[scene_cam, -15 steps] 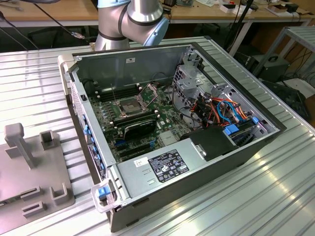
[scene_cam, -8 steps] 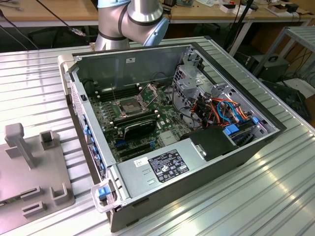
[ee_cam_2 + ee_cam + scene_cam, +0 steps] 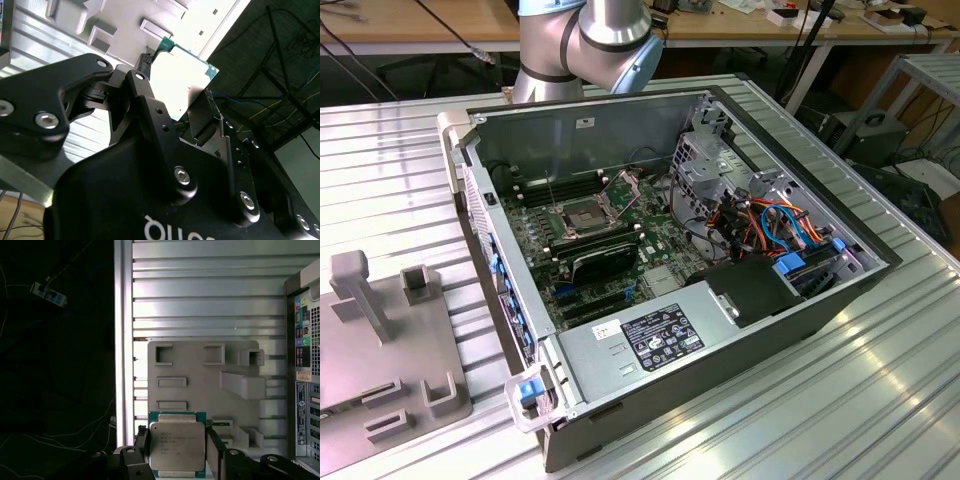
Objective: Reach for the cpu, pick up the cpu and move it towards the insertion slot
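Gripping the cpu (image 3: 177, 446) by 2 opposite edges, the gripper (image 3: 177, 437) has its fingers (image 3: 215, 450) closed against the green board on either side, with the silvery lid bare between them in the first wrist view. The chip looks to hang in the air over the grey fixture tray (image 3: 200, 385), which lies on the ribbed metal table (image 3: 200, 290); it appears well clear of the tray's pockets.

The chip should handle as a light, stiff, thin plate. The lid is smooth metal and likely slippery, so the edge hold seen here seems the right 1: it keeps the pads off the contact face, which I judge the fragile side. A thin edge gives little purchase, so a twist or knock could pivot it between the pads.

The cpu is close to square, so it has no real long axis. Its lid faces the first wrist camera, its underside faces the tray, and its flat face sits roughly parallel to the table. In the second wrist view the cpu (image 3: 190, 75) shows glared white, with 1 green corner proud of the gripper (image 3: 180, 100).

The insertion slot (image 3: 582, 215) lies left of centre in the exterior view, inside the open computer case (image 3: 580, 130), its metal plate raised.
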Action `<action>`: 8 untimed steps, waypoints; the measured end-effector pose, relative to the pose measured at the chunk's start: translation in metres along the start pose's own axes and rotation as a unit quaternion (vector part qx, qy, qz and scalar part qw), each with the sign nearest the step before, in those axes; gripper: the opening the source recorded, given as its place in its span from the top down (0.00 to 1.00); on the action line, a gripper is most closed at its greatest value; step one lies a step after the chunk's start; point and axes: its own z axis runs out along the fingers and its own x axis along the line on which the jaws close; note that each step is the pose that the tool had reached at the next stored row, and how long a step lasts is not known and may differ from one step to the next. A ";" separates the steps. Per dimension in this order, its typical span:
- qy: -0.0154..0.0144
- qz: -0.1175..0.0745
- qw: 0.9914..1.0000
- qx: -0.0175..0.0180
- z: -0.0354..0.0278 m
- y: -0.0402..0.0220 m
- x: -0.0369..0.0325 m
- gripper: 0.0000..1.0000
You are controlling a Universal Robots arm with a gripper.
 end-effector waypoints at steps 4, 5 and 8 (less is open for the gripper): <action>0.000 0.000 1.000 0.000 -0.0001 0.0000 -0.0001 0.45; 0.000 0.000 1.000 0.000 -0.0002 0.0000 -0.0005 0.45; 0.000 0.000 1.000 0.000 -0.0001 0.0000 -0.0027 0.45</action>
